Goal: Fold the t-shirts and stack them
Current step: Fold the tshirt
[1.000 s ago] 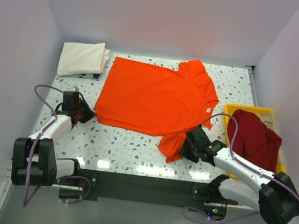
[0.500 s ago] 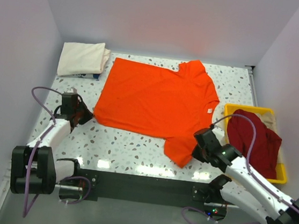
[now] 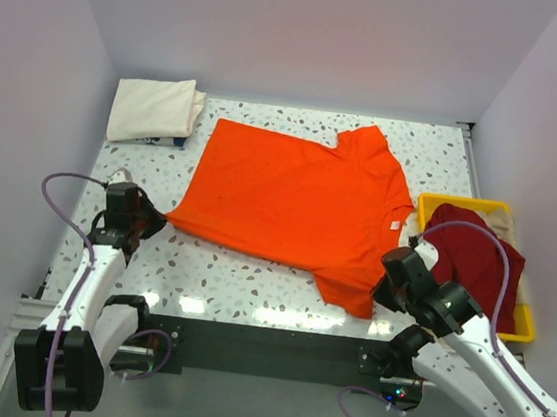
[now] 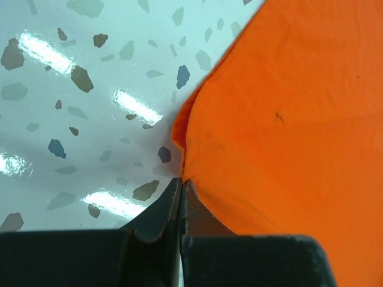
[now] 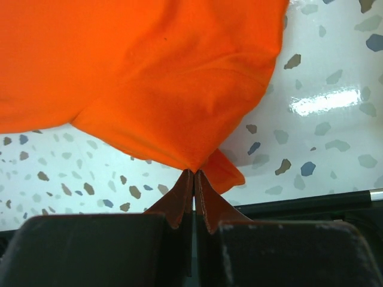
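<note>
Dragged nearer, the soft orange t-shirt lies smooth between left pincer and right pincer, each pinching its edge.

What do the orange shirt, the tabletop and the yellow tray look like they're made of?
Orange shirt: soft matte cloth, probably cotton; it drapes and creases.
Tabletop: hard, glossy, white with dark speckles, terrazzo-look, maybe laminate; it mirrors the lights.
Yellow tray: likely rigid plastic, from its straight, even rim.

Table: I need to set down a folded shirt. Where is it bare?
Bare: far right corner beyond the orange t-shirt and yellow tray; left strip between cream t-shirt and left gripper. Crowded: tray, under the dark red t-shirt.
</note>
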Controlling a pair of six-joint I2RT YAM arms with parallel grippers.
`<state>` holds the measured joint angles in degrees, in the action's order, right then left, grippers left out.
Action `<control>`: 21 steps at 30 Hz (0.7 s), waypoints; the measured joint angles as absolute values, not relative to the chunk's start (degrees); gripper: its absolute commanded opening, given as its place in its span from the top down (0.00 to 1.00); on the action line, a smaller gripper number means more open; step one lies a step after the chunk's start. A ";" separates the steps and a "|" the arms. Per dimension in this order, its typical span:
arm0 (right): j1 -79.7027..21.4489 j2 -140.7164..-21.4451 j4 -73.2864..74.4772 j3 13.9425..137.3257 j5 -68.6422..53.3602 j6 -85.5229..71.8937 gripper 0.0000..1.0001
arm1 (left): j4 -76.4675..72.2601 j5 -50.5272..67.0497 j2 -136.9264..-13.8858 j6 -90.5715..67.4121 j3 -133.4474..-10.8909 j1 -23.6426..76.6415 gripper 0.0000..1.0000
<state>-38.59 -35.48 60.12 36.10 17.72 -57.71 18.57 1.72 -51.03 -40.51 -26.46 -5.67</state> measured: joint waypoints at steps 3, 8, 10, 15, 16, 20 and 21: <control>-38.59 -37.52 59.68 38.65 17.50 -56.71 1.00 | 17.82 2.17 -51.64 -40.97 -26.50 -5.58 1.00; -37.65 -51.29 54.22 45.10 18.57 -52.99 1.00 | 16.62 1.85 -60.60 -42.06 -30.35 -2.72 1.00; -35.31 -58.54 49.50 47.31 18.06 -51.09 1.00 | 15.31 1.67 -65.32 -42.94 -33.56 -1.37 1.00; -27.77 -68.58 41.23 49.10 15.66 -47.13 1.00 | 12.16 0.54 -75.11 -45.08 -42.17 1.72 1.00; -26.17 -69.60 40.16 49.47 15.05 -46.48 1.00 | 11.60 0.27 -76.88 -45.50 -43.72 2.07 1.00; -20.97 -72.20 36.51 51.03 12.43 -44.47 1.00 | 9.87 -0.45 -82.08 -46.94 -47.20 2.33 1.00; -19.79 -72.73 35.59 51.46 12.12 -44.01 1.00 | 9.47 -0.54 -83.11 -47.33 -47.51 2.33 1.00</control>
<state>-19.79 -72.73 35.59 51.46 12.12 -44.01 9.47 -0.54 -83.11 -47.33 -47.51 2.33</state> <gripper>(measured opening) 0.010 0.018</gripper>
